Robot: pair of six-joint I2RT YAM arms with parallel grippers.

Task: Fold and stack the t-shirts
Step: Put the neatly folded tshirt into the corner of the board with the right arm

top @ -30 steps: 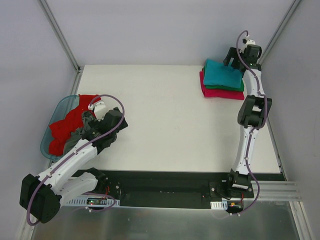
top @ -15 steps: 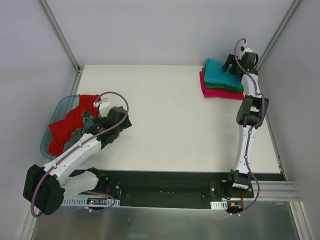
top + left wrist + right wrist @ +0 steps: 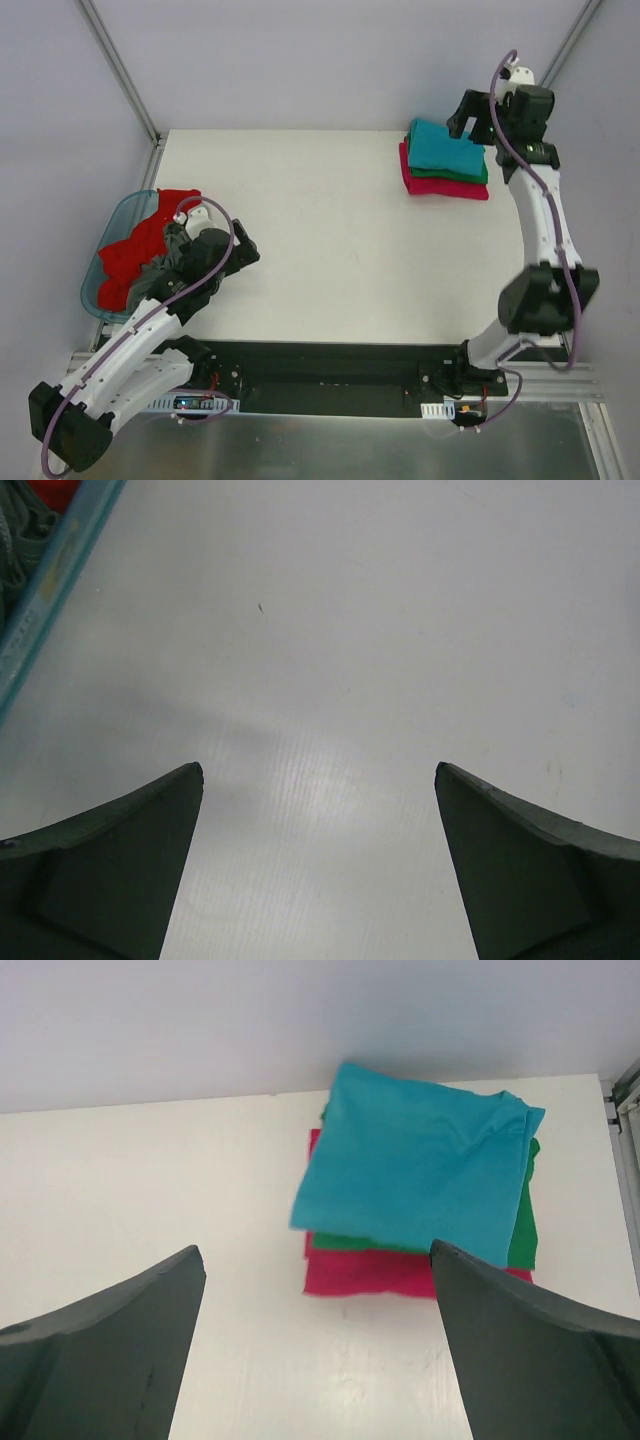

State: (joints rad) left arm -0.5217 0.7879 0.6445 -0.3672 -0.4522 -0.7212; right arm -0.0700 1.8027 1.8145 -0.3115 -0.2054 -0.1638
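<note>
Nothing here carries writing I can read: no labels, brand marks, numbers or signs anywhere.

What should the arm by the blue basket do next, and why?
Probably move the left gripper over the basket and lower onto the red t-shirt: it is open and empty above bare table, and that shirt lies crumpled, unfolded.

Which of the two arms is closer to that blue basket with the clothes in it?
Left. The left gripper hangs just beside the blue basket; the right gripper is across the table, by the folded t-shirts.
</note>
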